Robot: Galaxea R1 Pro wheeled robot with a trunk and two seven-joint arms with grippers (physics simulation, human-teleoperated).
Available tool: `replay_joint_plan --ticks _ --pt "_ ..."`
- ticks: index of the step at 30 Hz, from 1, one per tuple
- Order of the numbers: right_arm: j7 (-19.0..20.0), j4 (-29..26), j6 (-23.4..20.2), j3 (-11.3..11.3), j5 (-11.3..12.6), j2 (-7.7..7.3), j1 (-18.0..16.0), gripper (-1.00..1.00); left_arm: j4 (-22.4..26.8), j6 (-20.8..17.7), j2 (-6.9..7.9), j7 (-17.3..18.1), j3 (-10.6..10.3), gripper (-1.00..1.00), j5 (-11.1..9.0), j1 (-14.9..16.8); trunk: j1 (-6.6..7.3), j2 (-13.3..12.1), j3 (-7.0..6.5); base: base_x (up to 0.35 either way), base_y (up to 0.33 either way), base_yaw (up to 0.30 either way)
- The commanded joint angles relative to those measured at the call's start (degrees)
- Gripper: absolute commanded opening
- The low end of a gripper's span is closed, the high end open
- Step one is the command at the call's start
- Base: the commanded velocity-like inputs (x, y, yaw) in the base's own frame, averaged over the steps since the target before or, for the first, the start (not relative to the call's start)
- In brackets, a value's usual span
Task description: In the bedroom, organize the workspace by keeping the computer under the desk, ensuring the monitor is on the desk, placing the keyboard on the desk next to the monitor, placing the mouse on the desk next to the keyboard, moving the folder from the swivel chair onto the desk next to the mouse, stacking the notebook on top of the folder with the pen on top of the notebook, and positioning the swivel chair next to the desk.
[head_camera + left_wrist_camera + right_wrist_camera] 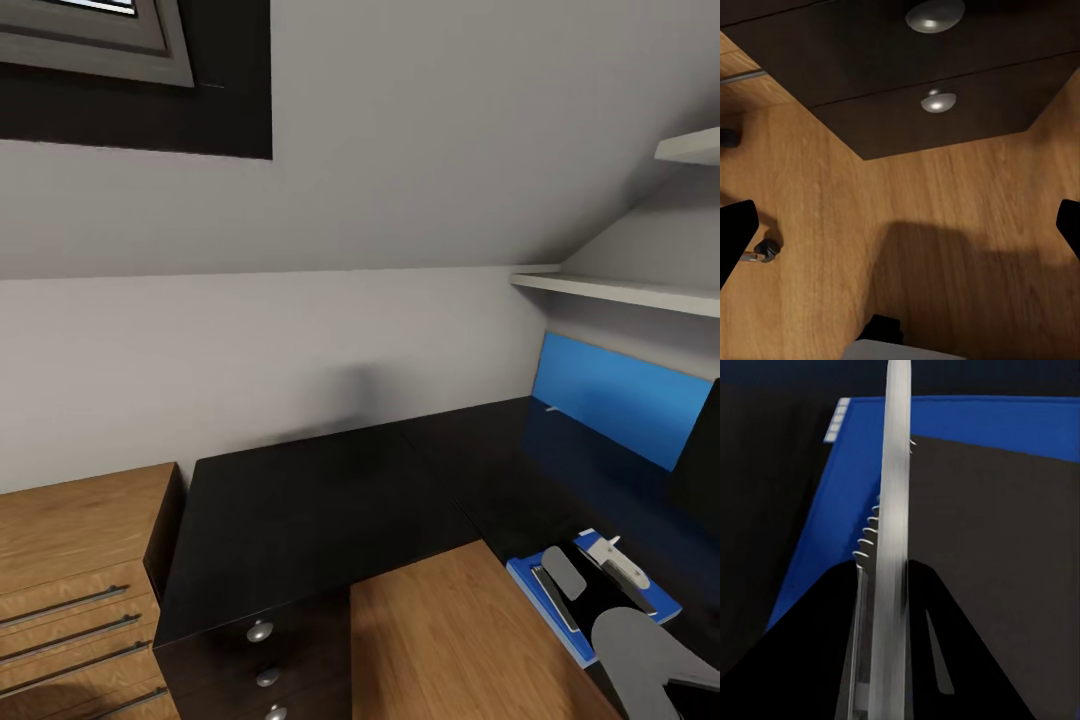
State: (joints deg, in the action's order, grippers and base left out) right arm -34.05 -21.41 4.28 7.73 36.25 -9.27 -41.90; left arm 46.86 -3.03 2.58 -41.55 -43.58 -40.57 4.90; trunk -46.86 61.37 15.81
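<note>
Inspection found the right gripper [886, 660] clamped on the pen [892, 510], its two dark fingers [810, 652] pressed against either side of the slim white shaft, which ran straight out from between them. Directly beneath, the notebook [997, 555], a dark-grey booklet with a wire spiral along one edge, lay flat on the folder [840, 510], bright blue and showing past the notebook's spiral side and far end. In the head view the same stack sat at the near right part of the desk [320, 500], the folder [530, 585] resting on the glossy black top close to its front edge, with the right gripper [585, 565] over it and the pen [618, 560] held above the notebook [600, 590]; whether the pen touched the notebook could not be determined. A blue panel [620, 400] stood at the back of the desk's right wing below white shelves [620, 290]. The desk's drawer unit [265, 660] with round silver knobs stood beside a light wooden dresser [70, 580]. The left gripper [900, 240] was spread wide, its fingertips [735, 232] at opposite margins of its wrist view, holding nothing, above wood floor [945, 225] near the drawer fronts [930, 105].
</note>
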Motion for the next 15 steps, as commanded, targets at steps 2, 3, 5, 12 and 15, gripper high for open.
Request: replay_joint_plan --ticks 2,3,5,12,15 --pt "0.03 0.1 0.5 0.0 0.67 -0.03 -0.09 -1.0 0.15 -0.33 0.06 -0.46 -0.34 1.0 -0.12 0.08 -0.01 0.05 0.08 0.0 0.0 0.0" --pt "0.03 0.17 0.49 0.0 0.67 -0.04 -0.1 -1.0 0.15 -0.32 0.06 -0.46 -0.35 1.0 -0.12 0.06 -0.01 0.05 0.08 0.0 0.0 0.0" --pt "-0.01 0.72 0.43 0.0 0.67 -0.09 -0.19 -1.0 0.16 -0.34 0.06 -0.46 -0.36 1.0 -0.12 0.07 -0.01 0.05 0.08 0.0 0.0 0.0" --pt "-0.49 2.84 -0.12 -0.05 0.61 -0.94 -1.39 -1.0 0.15 -0.31 0.03 -0.46 -0.37 1.0 -0.12 0.07 -0.01 0.05 0.08 0.0 0.0 0.0" --pt "-0.97 2.94 -1.02 -0.13 0.0 -0.99 -1.48 -1.0 0.14 -0.31 0.02 -0.46 -0.37 1.0 -0.12 0.09 -0.01 0.05 0.08 0.0 0.0 0.0"
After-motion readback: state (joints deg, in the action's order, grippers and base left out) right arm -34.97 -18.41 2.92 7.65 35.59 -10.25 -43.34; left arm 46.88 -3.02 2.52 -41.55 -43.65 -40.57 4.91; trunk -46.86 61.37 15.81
